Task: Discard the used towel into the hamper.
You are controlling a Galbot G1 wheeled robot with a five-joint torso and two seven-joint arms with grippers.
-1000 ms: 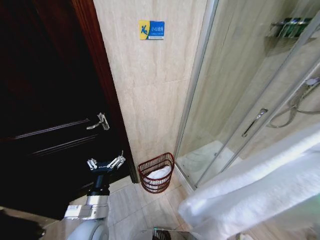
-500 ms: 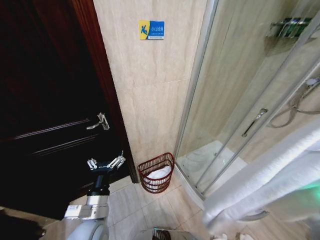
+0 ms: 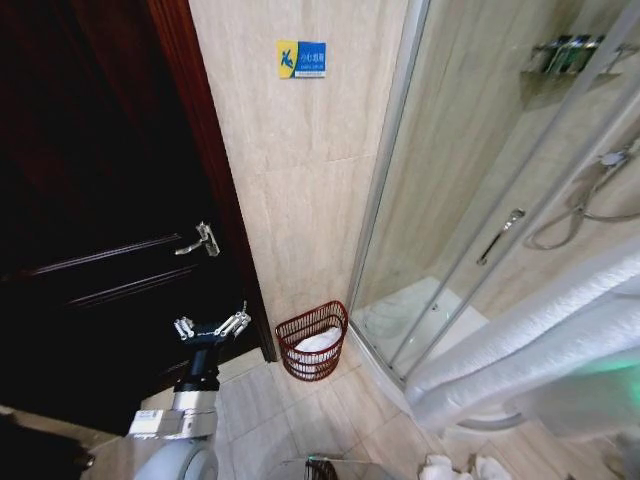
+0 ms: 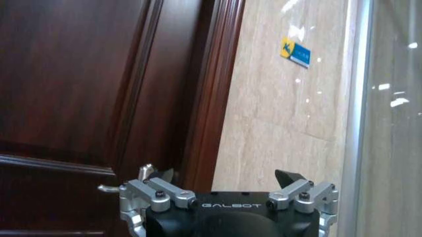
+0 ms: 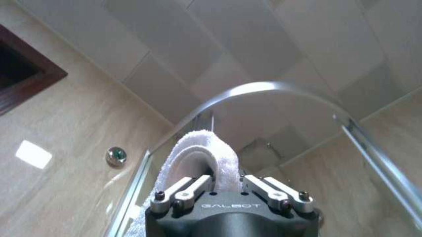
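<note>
The hamper (image 3: 311, 341), a dark reddish-brown woven basket, stands on the floor against the tiled wall between the door frame and the shower glass. Some white cloth (image 3: 321, 342) lies inside it. A thick white towel (image 3: 530, 350) hangs across the lower right of the head view, well right of the hamper and nearer to me. The right wrist view shows my right gripper (image 5: 226, 181) shut on a fold of that towel (image 5: 205, 150). My left gripper (image 3: 211, 327) is raised in front of the dark door, left of the hamper, and it is open (image 4: 224, 178) and holds nothing.
A dark wooden door with a metal handle (image 3: 204, 239) fills the left. The glass shower enclosure (image 3: 470, 200) with its door handle (image 3: 499, 236) takes up the right. A blue and yellow sign (image 3: 301, 59) is on the wall. Small white items (image 3: 450, 468) lie on the tiled floor.
The held towel has drawn back to the right, uncovering more floor and shower glass. The head view has shifted slightly. The left arm has not moved.
</note>
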